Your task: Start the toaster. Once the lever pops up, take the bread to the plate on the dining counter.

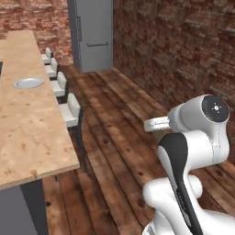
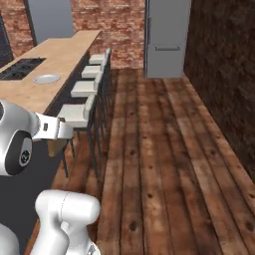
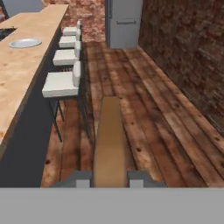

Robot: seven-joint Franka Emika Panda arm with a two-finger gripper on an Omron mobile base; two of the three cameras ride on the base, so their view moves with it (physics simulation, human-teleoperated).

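Dining counter tabletop (image 1: 32,133) runs along the arm's left side, light wood on a grey base, with a row of white stools (image 2: 82,89) tucked against it and a grey fridge (image 2: 167,37) at the far end by the brick wall. Plate (image 1: 28,83) sits on that tabletop well ahead of the base, bare, nothing on it yet; also visible in the hand view (image 3: 25,43) and the right base view (image 2: 46,78). Bread (image 3: 108,140) is in the claw (image 3: 107,180): hand view has the brown slice edge-on, running forward from between the two fingertips, which are clamped together on it. It hangs over the wood floor, off to the side of the tabletop, not above it. Judgement: toaster phase looks done, since the slice is already out and in hand; we're in the carry leg. Left to do: close the gap to the plate, get the slice over it, set it down, release.
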